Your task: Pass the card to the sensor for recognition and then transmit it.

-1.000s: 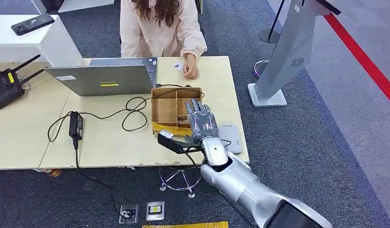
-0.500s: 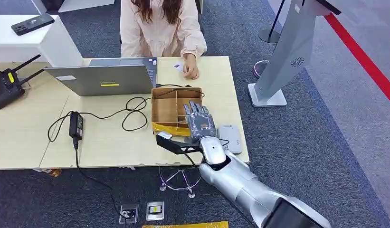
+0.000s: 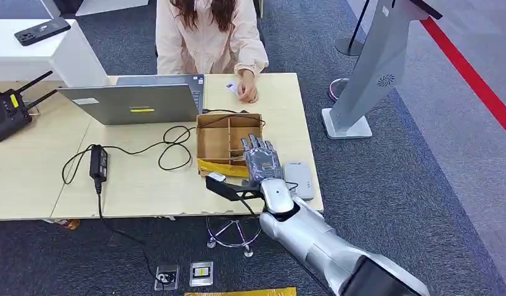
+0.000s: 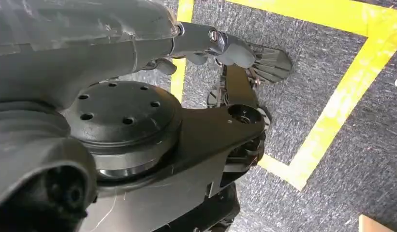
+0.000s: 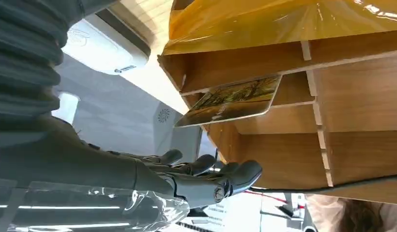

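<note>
We observed the right hand (image 3: 261, 161) extended over the near right part of the table (image 3: 145, 179), its fingers straight and slightly apart, reaching over the near edge of the wooden divided box (image 3: 228, 139). In the right wrist view the right hand (image 5: 186, 179) held nothing — its fingertips (image 5: 244, 171) lay beside the box wall without closing on anything. The card (image 5: 230, 100), printed with a landscape picture, leaned tilted inside one compartment of the wooden divided box (image 5: 331, 145), one edge propped against a partition. We could not tell from the head view which compartment that was. A yellow plastic sheet (image 5: 283, 21) lay against the near side of the box; the head view showed the same yellow plastic sheet (image 3: 222, 166) just beside the hand.

The sensor (image 3: 297, 179), a flat white reader, lay on the table just to the right of the right hand, near the table's front edge. In the right wrist view the sensor (image 5: 102, 46) sat close beside the box.

The left hand (image 4: 225, 46) hung over a grey carpet marked with yellow tape (image 4: 341, 96); its fingers were open and nearly straight.

A person (image 3: 207, 37) sat at the far side of the table, one hand (image 3: 247, 92) resting on it. A laptop (image 3: 133, 102) stood left of the box, with a black power adapter (image 3: 98, 163) and its cable — looped loosely — in front of it.
</note>
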